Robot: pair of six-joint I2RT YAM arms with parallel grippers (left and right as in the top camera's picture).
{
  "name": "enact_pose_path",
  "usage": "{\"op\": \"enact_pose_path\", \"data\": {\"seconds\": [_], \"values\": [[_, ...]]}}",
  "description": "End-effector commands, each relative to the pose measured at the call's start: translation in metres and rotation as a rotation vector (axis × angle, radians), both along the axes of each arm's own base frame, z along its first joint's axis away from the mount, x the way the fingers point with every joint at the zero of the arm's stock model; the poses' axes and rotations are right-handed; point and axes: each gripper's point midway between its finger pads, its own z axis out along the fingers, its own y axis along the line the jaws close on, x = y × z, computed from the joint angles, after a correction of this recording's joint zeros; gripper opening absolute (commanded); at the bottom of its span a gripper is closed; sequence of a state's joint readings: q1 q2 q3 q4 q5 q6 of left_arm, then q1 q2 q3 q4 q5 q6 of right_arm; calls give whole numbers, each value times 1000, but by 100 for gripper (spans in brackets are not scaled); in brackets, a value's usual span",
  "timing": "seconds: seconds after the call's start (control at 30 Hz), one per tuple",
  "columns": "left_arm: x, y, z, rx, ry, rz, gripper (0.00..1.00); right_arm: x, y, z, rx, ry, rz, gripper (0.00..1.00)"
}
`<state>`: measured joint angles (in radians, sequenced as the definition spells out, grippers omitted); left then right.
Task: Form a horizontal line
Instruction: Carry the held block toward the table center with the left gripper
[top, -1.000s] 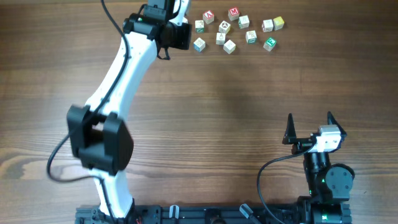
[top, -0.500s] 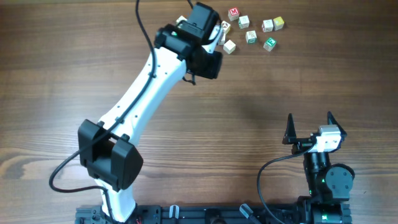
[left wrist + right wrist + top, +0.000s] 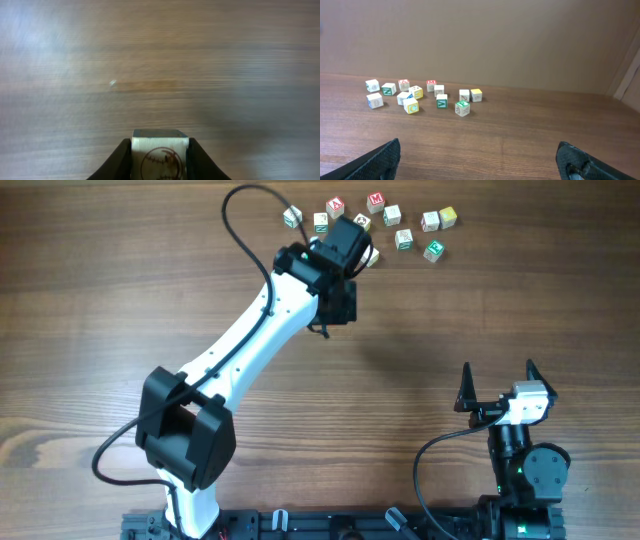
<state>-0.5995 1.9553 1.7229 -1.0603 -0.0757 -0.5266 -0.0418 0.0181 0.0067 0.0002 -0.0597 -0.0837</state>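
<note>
Left gripper [image 3: 160,145] clamped on a cube [image 3: 161,159] with a baseball drawing; the letter cubes [image 3: 392,215] lie scattered, with no line formed yet.

The held cube is cut off by the lower edge of the blurred left wrist view, and from overhead the gripper hides it. The scatter sits at the far edge of the wooden table [image 3: 400,330], just beside the left arm's tip. Only one white-and-yellow pair [image 3: 438,219] at its right end touches side by side. One cube by the gripper is half covered. The right gripper [image 3: 498,375] stands well apart near the front edge, fingers spread wide, holding nothing.
</note>
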Motion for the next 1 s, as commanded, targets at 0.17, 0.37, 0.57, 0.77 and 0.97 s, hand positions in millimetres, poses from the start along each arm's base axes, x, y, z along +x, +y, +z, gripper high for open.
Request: {"op": "enact_pose_path", "data": {"seconds": [0.17,0.37,0.57,0.77,0.97], "values": [[0,16,-66,-20,-12,328,22,0,3,2,5,-9,14,100],[4,13,-89,-67,-52,351,23,0,3,2,5,-9,15,100],[18,4,-93,-61,-144,147,29,0,3,2,5,-9,14,100],[28,0,-94,-35,-192,34,25,0,3,2,5,-9,14,100],[28,1,-111,-20,-171,38,25,0,3,2,5,-9,14,100]]}}
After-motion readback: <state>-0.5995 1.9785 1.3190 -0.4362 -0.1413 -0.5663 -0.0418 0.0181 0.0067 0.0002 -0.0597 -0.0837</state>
